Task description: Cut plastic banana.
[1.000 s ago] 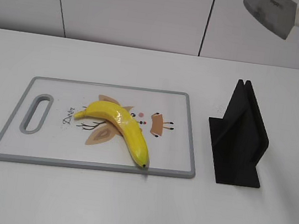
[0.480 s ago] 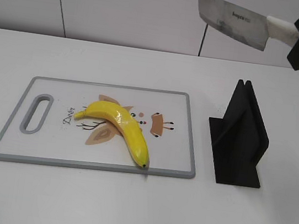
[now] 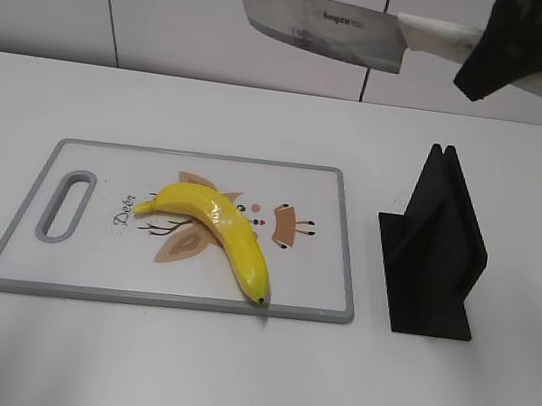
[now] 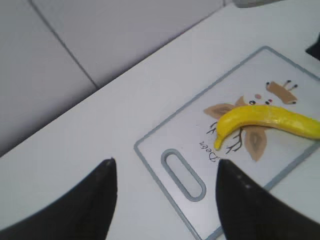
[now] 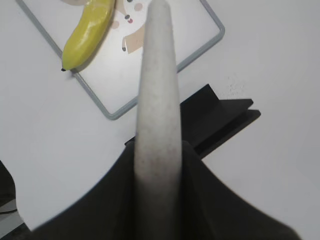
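- One banana, lying diagonally across the middle of the board, stem toward the handle slot, dark tip at the near rim.
- Glossy, rigid-looking plastic; probably light and slippery, likely to roll or skid under a blade unless steadied.
- Best steadied near the stem end, well clear of the mid-body where a cut would fall.
- One board, flat on the table, grey-rimmed with a printed picture under the banana.
- One knife, high above the board's far edge, blade roughly level, pointing left.
- Right gripper clamped on the knife's pale handle, up and right of the board.
- One black knife stand, empty, just right of the board.
- Left gripper spread wide, holding nothing, hovering off the board's handle end.
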Available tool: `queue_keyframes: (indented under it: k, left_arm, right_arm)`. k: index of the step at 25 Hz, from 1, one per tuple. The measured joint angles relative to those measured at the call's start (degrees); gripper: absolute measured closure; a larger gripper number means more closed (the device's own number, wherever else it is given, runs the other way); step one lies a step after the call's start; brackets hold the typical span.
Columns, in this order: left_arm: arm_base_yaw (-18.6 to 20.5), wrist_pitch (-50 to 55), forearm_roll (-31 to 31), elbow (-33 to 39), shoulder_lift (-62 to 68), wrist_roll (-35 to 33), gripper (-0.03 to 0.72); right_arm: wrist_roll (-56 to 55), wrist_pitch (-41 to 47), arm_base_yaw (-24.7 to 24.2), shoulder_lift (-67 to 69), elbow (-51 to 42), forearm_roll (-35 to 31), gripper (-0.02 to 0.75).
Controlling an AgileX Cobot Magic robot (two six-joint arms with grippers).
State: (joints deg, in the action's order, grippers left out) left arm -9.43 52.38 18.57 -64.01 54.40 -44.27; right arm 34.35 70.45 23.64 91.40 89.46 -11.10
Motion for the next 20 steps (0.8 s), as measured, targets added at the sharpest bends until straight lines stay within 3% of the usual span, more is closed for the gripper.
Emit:
queue_keyframes:
  k: [6, 10, 20]
  left_arm:
    - [-4.36, 2.48, 4.48, -6.72, 12.68, -17.51, 0.102]
    - [-8.15, 4.07, 5.00, -10.26, 20.05, -25.40, 0.102]
    - [-12.95, 4.21, 5.11, -14.60, 33.44, -30.65, 0.102]
  right_arm:
    - [12.58, -0.11, 0.00, 6.93, 5.36, -4.82, 0.569]
    - [23.33, -0.13, 0.00, 10.83, 6.76, -9.65, 0.569]
    - [38.68, -0.25, 0.00, 15.82, 7.17, -16.67, 0.569]
